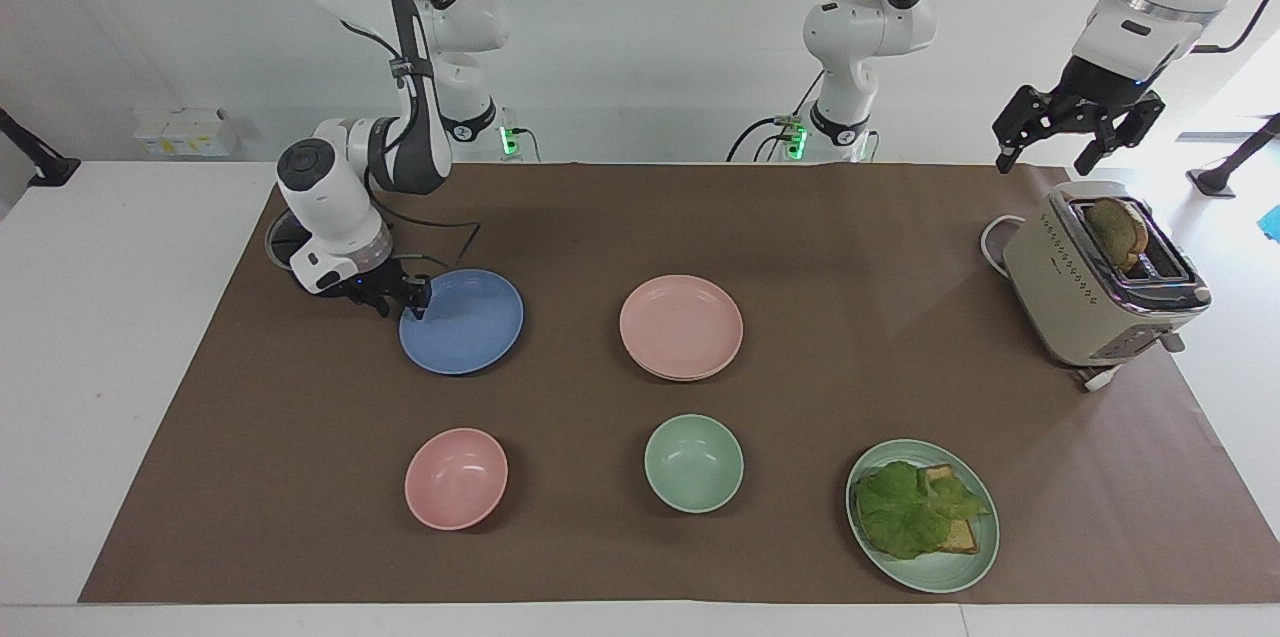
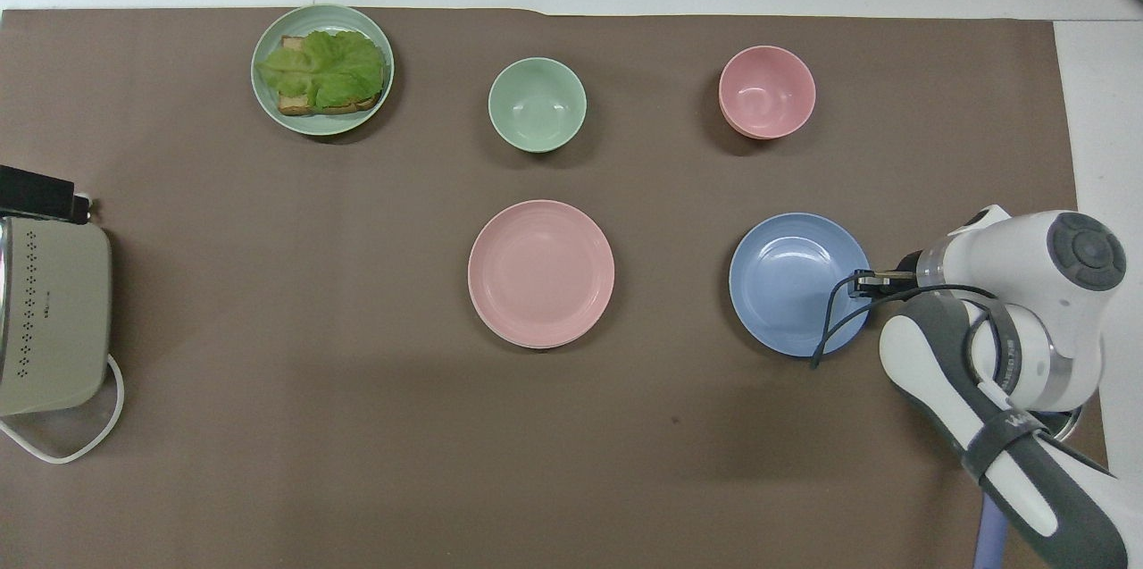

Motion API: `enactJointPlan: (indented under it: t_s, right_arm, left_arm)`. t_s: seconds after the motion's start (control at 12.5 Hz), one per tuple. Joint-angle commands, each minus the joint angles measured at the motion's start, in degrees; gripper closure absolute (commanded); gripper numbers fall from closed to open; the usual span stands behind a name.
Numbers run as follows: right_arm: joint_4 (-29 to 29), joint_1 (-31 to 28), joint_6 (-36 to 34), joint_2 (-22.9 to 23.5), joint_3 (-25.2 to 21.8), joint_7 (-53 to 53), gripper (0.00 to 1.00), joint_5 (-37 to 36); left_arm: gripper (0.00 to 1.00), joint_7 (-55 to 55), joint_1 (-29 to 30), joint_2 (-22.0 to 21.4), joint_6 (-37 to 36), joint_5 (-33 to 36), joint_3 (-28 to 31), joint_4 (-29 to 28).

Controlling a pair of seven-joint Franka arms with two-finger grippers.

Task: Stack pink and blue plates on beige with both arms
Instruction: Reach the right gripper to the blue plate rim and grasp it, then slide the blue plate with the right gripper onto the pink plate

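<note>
The blue plate (image 1: 465,322) (image 2: 793,283) lies on the brown mat toward the right arm's end. My right gripper (image 1: 408,302) (image 2: 861,283) is low at that plate's rim, on the side toward the right arm's end. The pink plate (image 1: 681,325) (image 2: 541,271) rests at the mat's middle on the beige plate (image 1: 681,378) (image 2: 536,346), of which only a thin pale edge shows. Up in the air over the mat's corner beside the toaster, my left gripper (image 1: 1042,165) hangs open and holds nothing; that arm waits.
A pink bowl (image 1: 456,477) and a green bowl (image 1: 693,463) sit farther from the robots than the plates. A green plate with bread and lettuce (image 1: 960,567) and a toaster (image 1: 1100,282) with a slice in it stand toward the left arm's end.
</note>
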Motion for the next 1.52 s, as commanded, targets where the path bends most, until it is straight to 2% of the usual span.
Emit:
enactJointPlan:
  t_s: [0.0,0.32,0.48,0.8,1.04,1.44]
  right_arm:
    - [-0.6,-0.6,1.0,-0.1,0.2,-2.2,0.99,3.7]
    - [0.1,-0.6,-0.4,-0.9,0.3,-2.3,1.00,4.9]
    - [0.2,-0.1,-1.9,-4.0,0.4,-2.9,1.00,5.0]
    - [2.1,2.2,-8.2,-8.9,0.9,-3.1,1.00,13.6]
    - [3.3,8.3,-8.0,-8.8,0.9,0.4,1.00,14.3]
    - [5.8,21.7,-3.2,-5.8,0.9,17.0,1.00,13.3]
  left_arm:
    - [0.00,0.6,0.0,-0.4,-0.8,0.8,0.0,-0.3]
    - [0.00,0.6,0.0,-0.4,-0.8,0.8,0.0,-0.3]
    - [0.00,0.6,0.0,-0.4,-0.8,0.8,0.0,-0.3]
    - [0.00,0.6,0.0,-0.4,-0.8,0.8,0.0,-0.3]
    - [0.00,0.6,0.0,-0.4,-0.8,0.8,0.0,-0.3]
    - [0.00,0.6,0.0,-0.4,-0.8,0.8,0.0,-0.3]
